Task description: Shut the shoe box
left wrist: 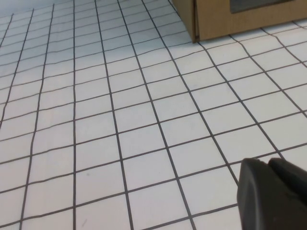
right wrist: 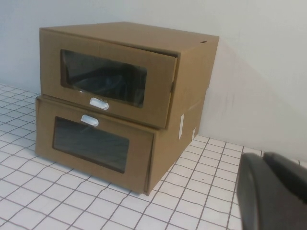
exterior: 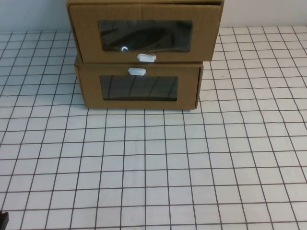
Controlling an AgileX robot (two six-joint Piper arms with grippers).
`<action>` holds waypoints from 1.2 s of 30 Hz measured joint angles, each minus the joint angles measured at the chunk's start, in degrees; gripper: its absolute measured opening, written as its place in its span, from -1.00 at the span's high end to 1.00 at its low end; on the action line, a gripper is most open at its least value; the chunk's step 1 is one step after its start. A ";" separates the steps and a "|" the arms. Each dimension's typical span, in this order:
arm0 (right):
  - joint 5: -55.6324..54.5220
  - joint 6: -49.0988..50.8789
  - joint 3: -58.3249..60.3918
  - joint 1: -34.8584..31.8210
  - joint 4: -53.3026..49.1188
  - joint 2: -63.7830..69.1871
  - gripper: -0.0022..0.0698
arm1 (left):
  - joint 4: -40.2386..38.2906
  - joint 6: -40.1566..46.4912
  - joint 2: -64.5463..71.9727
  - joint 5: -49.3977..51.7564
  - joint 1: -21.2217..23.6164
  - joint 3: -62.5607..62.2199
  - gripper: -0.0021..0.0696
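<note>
From the high view you see the shoe box (exterior: 145,32) stacked on a smaller box (exterior: 139,87) at the far edge of the gridded surface (exterior: 153,163), long axis across, window and tab (exterior: 146,58) facing you. Only a dark tip of your left arm shows there.

In the left wrist view, your left pincer (left wrist: 273,196) hangs low over bare surface; you cannot tell its opening.

In the right wrist view, the drawer front juts out slightly; your right pincer (right wrist: 273,191) sits well apart, state unclear.

Left gripper (left wrist: 273,196) low above table, right gripper (right wrist: 273,191) parked aside
</note>
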 joint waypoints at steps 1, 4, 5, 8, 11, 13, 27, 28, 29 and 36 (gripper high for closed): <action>0.00 0.00 0.00 0.00 0.00 0.00 0.98 | 0.00 0.00 0.00 0.00 0.00 0.00 0.95; 0.00 0.00 0.00 0.00 0.00 0.00 0.98 | 0.10 0.00 0.00 0.00 0.00 0.00 0.95; 0.00 0.00 0.00 0.00 0.00 0.00 0.98 | 0.10 -0.04 0.00 0.00 0.00 0.00 0.95; 0.00 0.00 0.00 0.00 0.00 0.00 0.98 | 0.10 -0.04 0.00 0.00 0.00 0.00 0.95; 0.00 0.00 0.00 0.00 0.00 0.00 0.98 | 0.10 -0.04 0.00 0.00 0.00 0.00 0.95; 0.00 0.00 0.00 0.00 0.00 0.00 0.98 | 0.10 -0.04 0.00 0.00 0.00 0.00 0.95; -2.70 0.00 3.39 -2.57 0.00 -2.08 0.98 | 0.10 -0.04 -0.09 0.00 0.00 0.00 0.95; -4.58 0.00 5.29 -4.20 0.00 -2.21 0.98 | 0.10 -0.04 -0.09 0.02 0.00 0.00 0.95; -6.60 0.00 7.43 -6.19 0.00 -2.32 0.98 | 0.10 -0.04 -0.09 0.02 0.00 0.00 0.95; -13.05 0.19 18.85 -20.93 3.64 -2.32 0.98 | 0.10 -0.04 -0.12 0.12 0.07 0.00 0.95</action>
